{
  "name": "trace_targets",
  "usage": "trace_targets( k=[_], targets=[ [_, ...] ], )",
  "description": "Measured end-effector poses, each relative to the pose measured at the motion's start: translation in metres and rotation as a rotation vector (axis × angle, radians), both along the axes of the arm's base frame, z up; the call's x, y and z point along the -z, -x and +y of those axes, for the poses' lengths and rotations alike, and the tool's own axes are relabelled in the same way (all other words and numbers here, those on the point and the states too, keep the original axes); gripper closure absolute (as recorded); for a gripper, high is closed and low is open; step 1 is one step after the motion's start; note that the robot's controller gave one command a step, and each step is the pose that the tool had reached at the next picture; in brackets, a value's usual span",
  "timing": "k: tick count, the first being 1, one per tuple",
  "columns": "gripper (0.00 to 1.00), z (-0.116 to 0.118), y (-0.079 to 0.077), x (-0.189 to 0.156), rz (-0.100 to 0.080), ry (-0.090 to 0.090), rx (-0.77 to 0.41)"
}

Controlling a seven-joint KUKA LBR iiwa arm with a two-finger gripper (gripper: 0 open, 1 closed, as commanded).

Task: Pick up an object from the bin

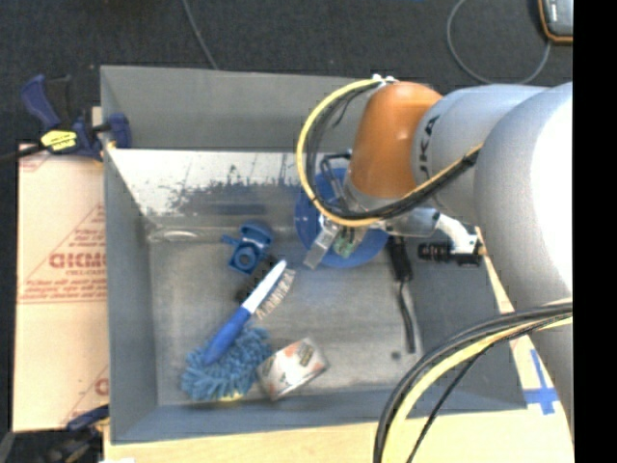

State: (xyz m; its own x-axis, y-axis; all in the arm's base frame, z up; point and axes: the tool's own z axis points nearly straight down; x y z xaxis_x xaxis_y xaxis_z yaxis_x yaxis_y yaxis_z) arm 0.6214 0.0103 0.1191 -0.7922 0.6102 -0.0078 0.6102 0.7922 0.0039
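My gripper (pixel 324 243) hangs below the orange wrist cover at the back middle of the bin, right over a blue round dish-like thing (pixel 310 222) that lies against the back wall. Part of that dish is hidden by the wrist. Just left of the gripper lies a small blue plastic piece (pixel 247 247). In front of it, a brush with a blue handle and white bristle head (pixel 258 301) lies slantwise on the bin floor. A slim black tool (pixel 406 302) lies to the gripper's right.
A fluffy blue duster (pixel 224 369) and a crumpled silver and white packet (pixel 292 367) lie near the front wall. A black and white piece (pixel 451 249) rests at the right wall. The arm covers the bin's back right corner.
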Motion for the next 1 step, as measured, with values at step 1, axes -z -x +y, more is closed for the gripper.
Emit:
trace_targets(
  k=[1],
  targets=[
    [1.0,-0.0001,-0.0003,-0.0119,-0.002,0.0,-0.001]
  ],
)
